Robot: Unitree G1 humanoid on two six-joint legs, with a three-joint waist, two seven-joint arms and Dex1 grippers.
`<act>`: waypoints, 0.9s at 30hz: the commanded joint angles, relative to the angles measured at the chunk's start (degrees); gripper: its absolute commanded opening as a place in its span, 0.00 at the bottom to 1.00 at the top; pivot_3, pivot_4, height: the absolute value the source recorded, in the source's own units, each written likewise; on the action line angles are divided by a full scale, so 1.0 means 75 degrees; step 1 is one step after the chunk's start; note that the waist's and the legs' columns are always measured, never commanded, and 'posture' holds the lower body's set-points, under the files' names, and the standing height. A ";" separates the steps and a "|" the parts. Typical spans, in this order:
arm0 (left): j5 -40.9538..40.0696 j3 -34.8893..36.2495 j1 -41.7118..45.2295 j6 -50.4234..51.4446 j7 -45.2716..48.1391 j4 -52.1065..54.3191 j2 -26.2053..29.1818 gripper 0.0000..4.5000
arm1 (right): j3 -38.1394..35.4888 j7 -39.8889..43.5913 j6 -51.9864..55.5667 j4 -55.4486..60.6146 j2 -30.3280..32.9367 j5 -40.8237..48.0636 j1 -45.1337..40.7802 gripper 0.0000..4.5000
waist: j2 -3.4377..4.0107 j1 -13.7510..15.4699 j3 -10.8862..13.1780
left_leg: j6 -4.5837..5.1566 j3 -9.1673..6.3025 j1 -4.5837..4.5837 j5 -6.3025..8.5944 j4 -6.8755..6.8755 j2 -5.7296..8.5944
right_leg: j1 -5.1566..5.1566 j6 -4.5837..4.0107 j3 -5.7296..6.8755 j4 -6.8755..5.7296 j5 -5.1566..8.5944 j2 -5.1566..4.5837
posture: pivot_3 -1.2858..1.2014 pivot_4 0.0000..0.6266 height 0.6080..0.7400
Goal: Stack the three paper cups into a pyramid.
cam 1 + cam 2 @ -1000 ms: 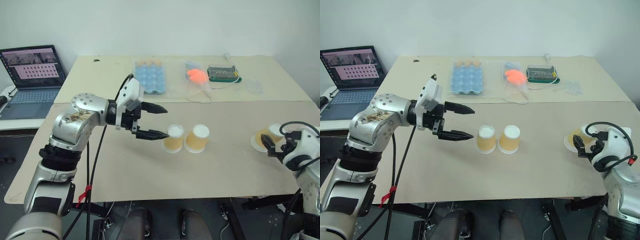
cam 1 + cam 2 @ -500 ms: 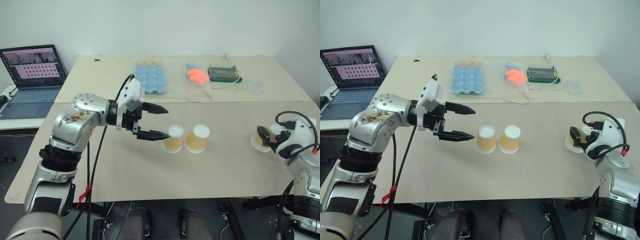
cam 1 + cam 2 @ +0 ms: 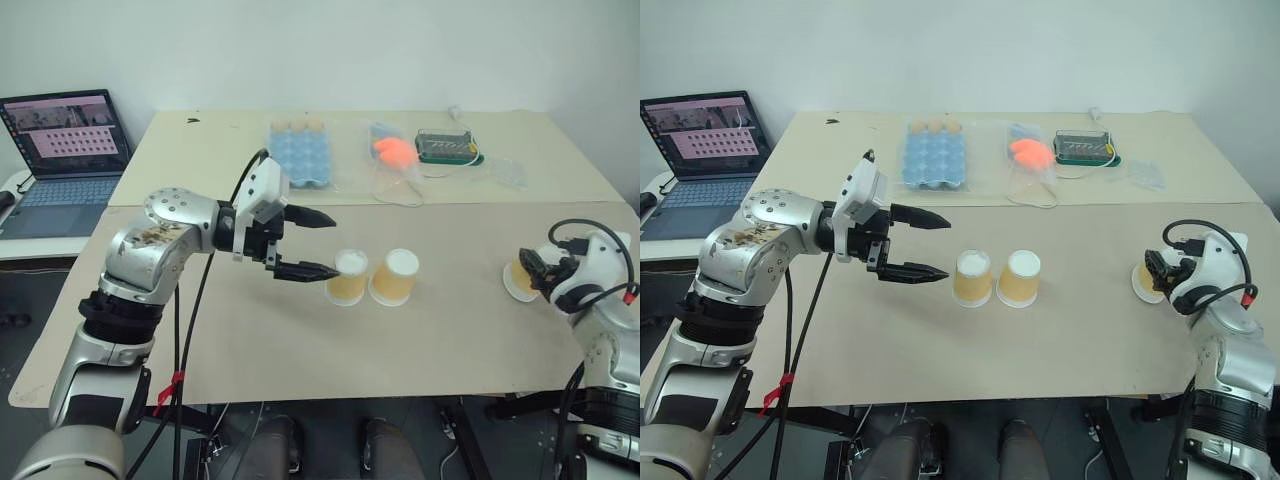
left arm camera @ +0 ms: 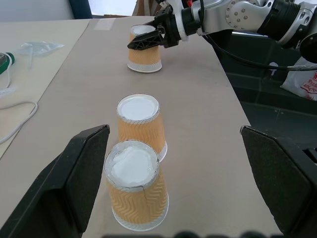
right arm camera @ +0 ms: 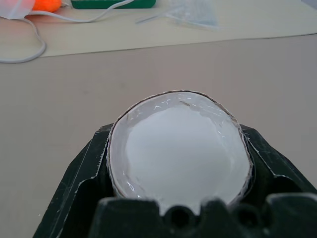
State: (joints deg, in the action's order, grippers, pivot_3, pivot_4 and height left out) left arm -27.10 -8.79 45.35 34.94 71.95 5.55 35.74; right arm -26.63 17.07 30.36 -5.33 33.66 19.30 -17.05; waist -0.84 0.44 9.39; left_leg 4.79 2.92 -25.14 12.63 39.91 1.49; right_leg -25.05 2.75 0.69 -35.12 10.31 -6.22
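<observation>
Two paper cups point(image 3: 347, 278) point(image 3: 394, 277) stand upside down, side by side, in the middle of the table point(image 3: 300, 340). My left gripper point(image 3: 328, 245) hovers open just left of them, its lower fingertip close to the left cup's top. In the left wrist view both cups point(image 4: 134, 191) point(image 4: 140, 128) sit between its wide-spread fingers point(image 4: 74, 173). The third paper cup point(image 3: 518, 280) stands upside down near the table's right edge, with my right gripper point(image 3: 535, 268) shut on it. Its white base point(image 5: 178, 151) lies between the black fingers point(image 5: 84, 183) in the right wrist view.
At the back of the table lie a blue egg tray point(image 3: 298, 155), a clear bag with an orange thing point(image 3: 393, 152), a green box point(image 3: 447, 147) with a white cable, and a small plastic bag point(image 3: 508, 172). A laptop point(image 3: 65, 150) sits on a side table to the left.
My right gripper has moved forward onto the third cup and closed around it. The left arm and the two middle cups have stayed put.
</observation>
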 commanded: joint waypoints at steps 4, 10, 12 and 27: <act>-0.0053 0.0149 -0.0078 -0.0098 -0.0120 0.0292 0.0067 1.00 | 0.0028 0.0468 0.0010 0.0535 0.0777 0.0155 -0.0702 0.59 | 0.0000 -0.0006 0.0000 | 0.0000 0.0000 0.0000 0.0000 0.0000 0.0000 | 0.0000 0.0000 0.0000 0.0000 0.0000 0.0000 | 0.52 0.24 0.82; -0.0141 0.0221 -0.0229 -0.0002 -0.0172 0.0489 0.0182 1.00 | 0.0833 0.1904 0.0871 0.1004 0.1409 0.1044 -0.2572 0.59 | 0.0010 -0.0091 0.0008 | 0.0000 0.0010 0.0000 0.0000 -0.0001 -0.0004 | -0.0010 -0.0004 -0.0006 -0.0001 -0.0005 -0.0002 | 0.52 0.24 0.82; -0.0173 0.0268 -0.0311 0.0014 -0.0156 0.0566 0.0262 1.00 | 0.1223 0.2611 0.1401 0.1181 0.1487 0.1595 -0.3264 0.59 | 0.0015 -0.0165 0.0013 | 0.0000 0.0016 0.0000 0.0000 -0.0008 -0.0009 | -0.0014 -0.0006 -0.0010 0.0002 -0.0008 0.0002 | 0.52 0.24 0.82; -0.0287 0.0752 -0.0934 0.0142 -0.0375 0.0833 0.0916 1.00 | 0.3320 0.6413 0.1861 0.1003 0.1561 0.2440 -0.4206 0.59 | -0.0006 -0.0036 0.0027 | 0.0010 0.0015 -0.0003 0.0007 -0.0003 -0.0010 | -0.0014 -0.0002 0.0008 0.0009 -0.0013 -0.0020 | 0.52 0.24 0.82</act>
State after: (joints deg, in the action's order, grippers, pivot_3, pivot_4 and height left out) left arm -28.65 -4.93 37.80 36.48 69.71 9.41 41.85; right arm -2.50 63.70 46.16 1.46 44.96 38.51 -48.54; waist -0.89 0.17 9.59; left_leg 4.86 3.03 -25.16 12.68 39.89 1.41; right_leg -25.16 2.72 0.75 -35.05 10.21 -6.37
